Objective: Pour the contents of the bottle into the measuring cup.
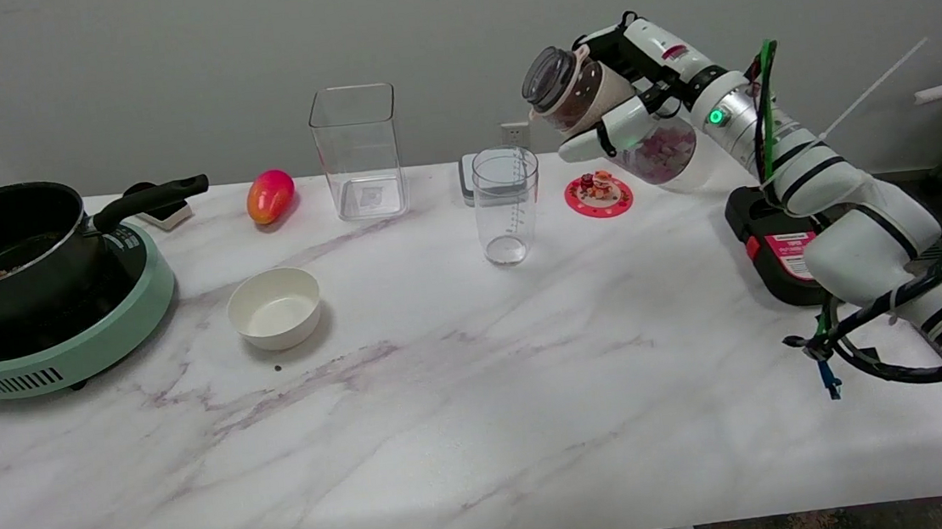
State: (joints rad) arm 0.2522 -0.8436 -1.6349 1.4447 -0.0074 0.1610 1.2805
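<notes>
Bottle [594,109] lies tilted in the right hand [619,102], fingers [588,145] wrapped around it, to the right of the measuring cup [507,206].

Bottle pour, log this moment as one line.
right hand holds bottle | tilted, raised right of cup | cup empty | no pour yet

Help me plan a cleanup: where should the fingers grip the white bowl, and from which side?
Pinch the white bowl at its right rim, coming from above: it sits upright and open, the rim is thin, and that side faces the right hand.
</notes>
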